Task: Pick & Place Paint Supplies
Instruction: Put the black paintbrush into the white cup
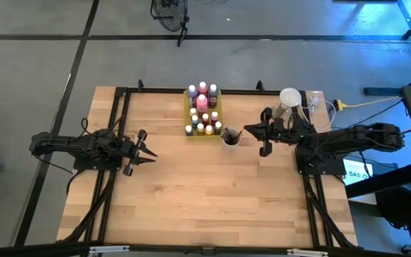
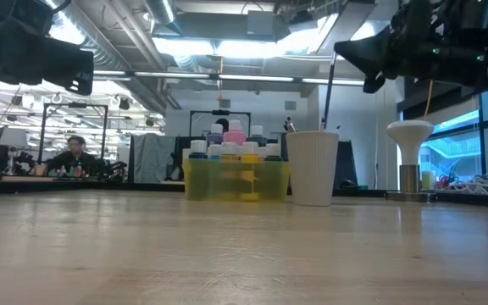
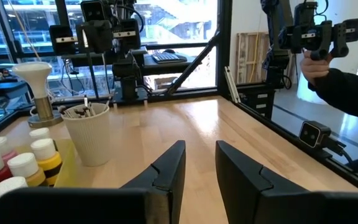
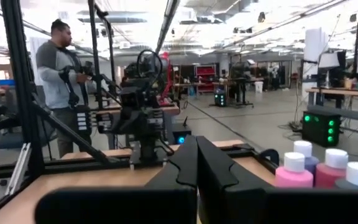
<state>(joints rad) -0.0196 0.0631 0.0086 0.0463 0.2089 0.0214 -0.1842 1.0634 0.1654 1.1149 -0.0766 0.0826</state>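
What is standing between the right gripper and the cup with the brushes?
A thin brush. From above, the right gripper hangs just right of the cup, fingers shut, with a thin brush between them. The tray of bottles sits on the cup's far side. The left gripper waits far off to the left.

I count two dark two-fingered pincers of mine, the left pincer (image 1: 148, 153) and the right pincer (image 1: 250, 132). One translucent yellow rectangular tray (image 1: 218, 113) holds about twelve small paint bottles (image 1: 202, 103) with white caps and pink, red, blue and yellow paint. One small pale ribbed round cup (image 1: 230, 137) carries several thin dark brushes (image 3: 84, 111); their number I cannot tell. One wooden tabletop (image 1: 205, 193).
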